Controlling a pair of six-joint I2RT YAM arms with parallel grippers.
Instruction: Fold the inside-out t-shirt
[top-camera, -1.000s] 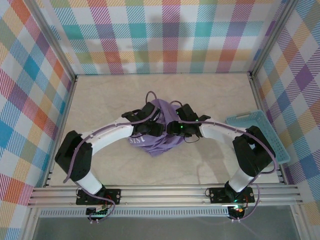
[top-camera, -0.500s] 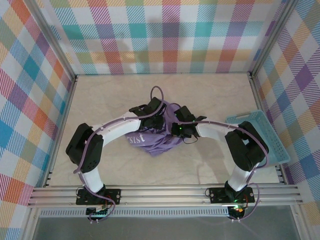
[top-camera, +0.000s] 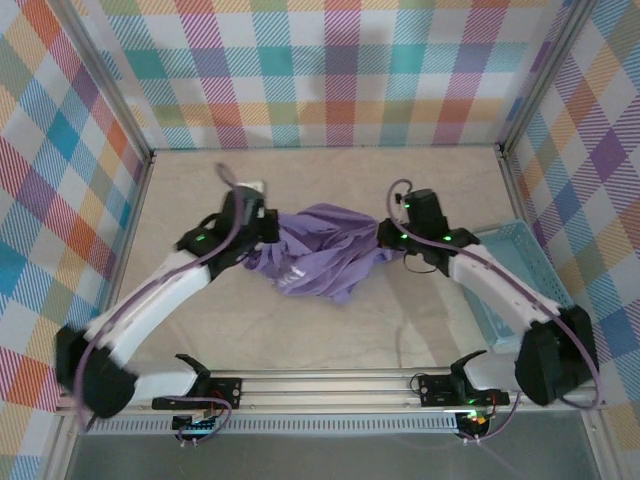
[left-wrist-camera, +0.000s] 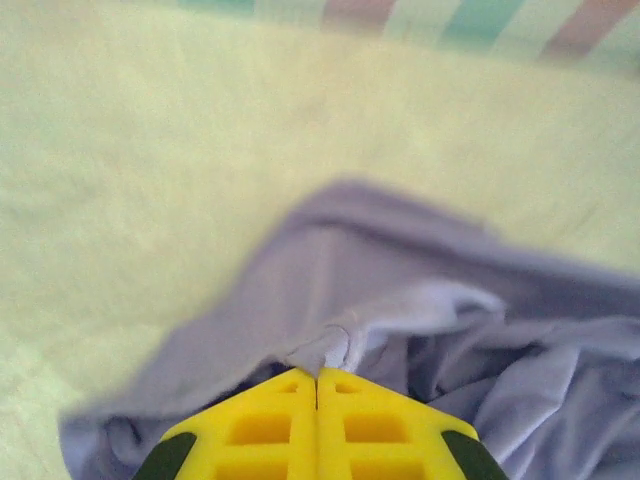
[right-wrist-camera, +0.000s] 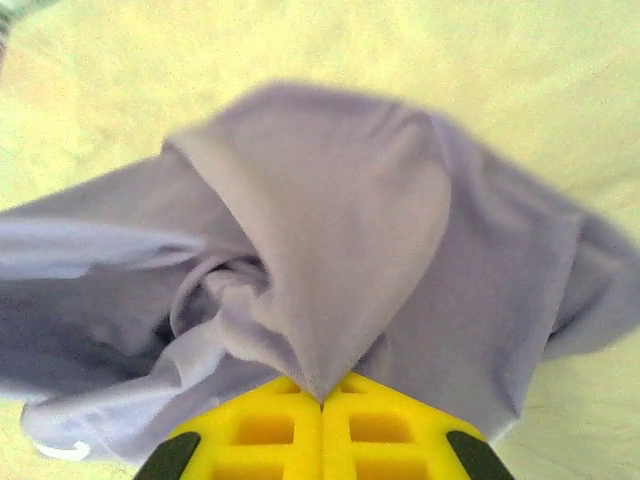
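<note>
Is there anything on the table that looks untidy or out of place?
Yes. The t-shirt is a crumpled, twisted bunch mid-table, stretched between the left gripper and the right gripper, each shut on a pinch of fabric.

The inside-out t-shirt (top-camera: 325, 250) was a plain lavender-purple piece of thin, soft fabric. It was crumpled near the middle of the table (top-camera: 200, 320), drawn out sideways into a wide band full of folds, with a loose bunch sagging toward the near side. Its left end was pinched in the closed left gripper (top-camera: 268, 228) and its right end in the closed right gripper (top-camera: 386, 234) (each one held only a small fold of cloth). A small white mark showed on the near-left part.
</note>
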